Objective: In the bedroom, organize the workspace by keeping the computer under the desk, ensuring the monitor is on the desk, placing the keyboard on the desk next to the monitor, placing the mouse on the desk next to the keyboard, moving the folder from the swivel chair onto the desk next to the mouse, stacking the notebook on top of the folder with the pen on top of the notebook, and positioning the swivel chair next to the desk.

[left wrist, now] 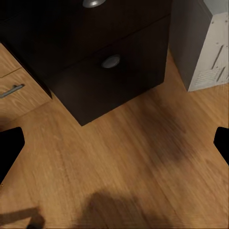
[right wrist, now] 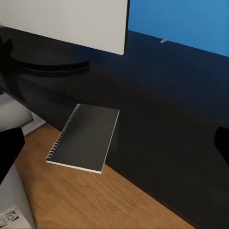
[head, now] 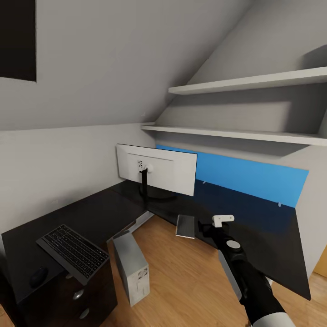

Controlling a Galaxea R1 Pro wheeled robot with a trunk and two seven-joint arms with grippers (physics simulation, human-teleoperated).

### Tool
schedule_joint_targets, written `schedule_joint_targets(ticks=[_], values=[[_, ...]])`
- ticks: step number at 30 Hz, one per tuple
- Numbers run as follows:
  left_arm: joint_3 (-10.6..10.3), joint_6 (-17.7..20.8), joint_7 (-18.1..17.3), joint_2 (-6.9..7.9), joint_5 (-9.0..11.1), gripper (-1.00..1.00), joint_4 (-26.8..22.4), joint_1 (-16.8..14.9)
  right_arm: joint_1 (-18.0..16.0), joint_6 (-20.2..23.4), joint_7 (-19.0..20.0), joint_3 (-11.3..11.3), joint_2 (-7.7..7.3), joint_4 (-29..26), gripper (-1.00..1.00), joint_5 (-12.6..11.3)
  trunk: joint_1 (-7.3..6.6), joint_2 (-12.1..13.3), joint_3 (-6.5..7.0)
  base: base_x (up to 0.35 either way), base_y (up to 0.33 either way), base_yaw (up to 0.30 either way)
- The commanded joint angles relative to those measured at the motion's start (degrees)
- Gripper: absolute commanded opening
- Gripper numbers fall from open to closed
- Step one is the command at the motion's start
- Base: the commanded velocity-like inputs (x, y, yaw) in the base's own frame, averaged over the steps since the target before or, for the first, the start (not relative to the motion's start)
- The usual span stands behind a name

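From the head view, the notebook (head: pixel 185 225) lies on the black desk (head: pixel 254 236), right at its front edge, and part of it seems to stick out over the wood floor (head: pixel 181 281). It could slip off and fall if something bumps it or pushes its far end. The right gripper (head: pixel 213 227) hangs just beside the notebook, on its right, and from here I cannot tell if its fingers are apart or together. The monitor (head: pixel 156 169) stands on the desk behind the notebook with its white back to us, so a fast reach could knock it too. The keyboard (head: pixel 72 252) lies on the left part of the desk, a dark oval that may be the mouse (head: pixel 38 276) sits near it, and the computer (head: pixel 131 269) stands on the floor between the two desk parts. In the left wrist view, the left gripper shows only dark tips at the two sides, wide apart, with nothing between them. It points at the floor (left wrist: pixel 124 157) near the dark drawers (left wrist: pixel 112 71) and the computer (left wrist: pixel 202 45). In the right wrist view, the right gripper's dark tips sit far apart at the sides, so it looks open and empty. The notebook (right wrist: pixel 86 137) lies flat with its wire spine on the side toward the monitor (right wrist: pixel 67 21). Its long side runs from the desk's front edge back toward the blue wall panel (right wrist: pixel 181 21), and its near short end hangs past the edge.
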Motion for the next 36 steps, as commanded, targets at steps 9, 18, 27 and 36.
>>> schedule_joint_targets(ticks=[9,18,27,36], values=[[-0.15,1.84,0.48,0.47,1.16,1.0,-0.66,-0.07,-0.04,0.23,-0.42,0.71,0.96,1.58,1.0,-0.99,0.01,-0.05,-0.08,0.0,0.0,0.0],[1.07,2.23,0.29,1.11,2.08,1.0,-5.4,-0.08,-0.04,0.17,0.07,1.17,5.32,3.52,1.0,-1.56,0.01,-0.05,-0.08,0.0,0.0,0.0],[2.96,24.5,0.38,1.18,2.1,1.0,-28.29,-0.09,-0.04,-5.05,0.62,0.53,5.93,7.91,1.0,-14.4,0.01,-0.05,-0.08,0.0,0.0,0.0],[3.86,51.69,0.3,-6.72,1.8,1.0,-55.93,-1.21,-0.04,-10.0,0.73,-6.61,5.58,13.75,1.0,-40.44,0.01,-0.05,-0.08,0.0,0.0,0.0]])
